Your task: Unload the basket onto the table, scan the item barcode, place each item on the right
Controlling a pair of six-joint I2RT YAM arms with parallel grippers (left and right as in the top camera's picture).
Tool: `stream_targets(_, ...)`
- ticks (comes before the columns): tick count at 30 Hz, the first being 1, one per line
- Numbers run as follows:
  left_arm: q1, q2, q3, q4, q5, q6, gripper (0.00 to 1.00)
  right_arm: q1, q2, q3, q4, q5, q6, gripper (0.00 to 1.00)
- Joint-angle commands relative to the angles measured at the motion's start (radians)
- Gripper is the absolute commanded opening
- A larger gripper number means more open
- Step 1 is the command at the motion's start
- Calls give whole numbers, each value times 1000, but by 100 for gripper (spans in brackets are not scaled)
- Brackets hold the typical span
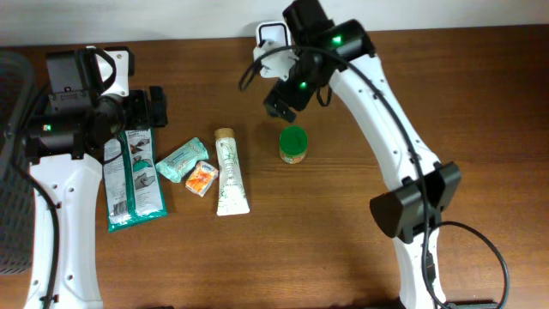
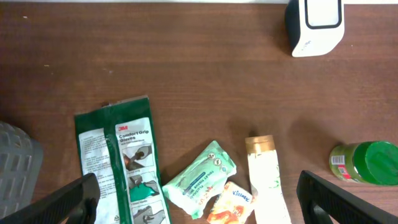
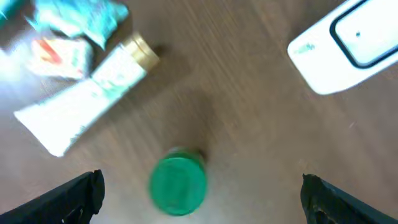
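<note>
Jar stands free on table under right gripper, near scanner; that and left gripper gape wide, holding nothing; whether scan is done or pending, cannot tell.

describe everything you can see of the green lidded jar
The small jar has a round bright green lid, plastic by its look, over a yellowish body with a label showing a red patch. Closed, it stands upright on the wooden table, right of the white tube and apart from it. Only the table touches it.
</note>
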Motion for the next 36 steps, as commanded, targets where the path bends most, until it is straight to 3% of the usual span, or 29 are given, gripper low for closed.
stream_targets(1,0,2,13,4,11,9,99,4,10,-10,-16,-28,316,91)
stream_targets(2,0,2,13,4,11,9,99,3,13,-20,-10,-3,448,80)
stream_targets(5,0,2,13,4,11,9,99,4,17,-88,4,227,973,81)
stream_targets(8,0,2,13,4,11,9,99,5,17,-203,82,289,1118,82)
stream_targets(16,0,2,13,4,11,9,99,5,17,-452,313,134,1172,81)
stream_targets(36,0,2,13,3,11,9,99,16,23,-517,253,123,1180,73)
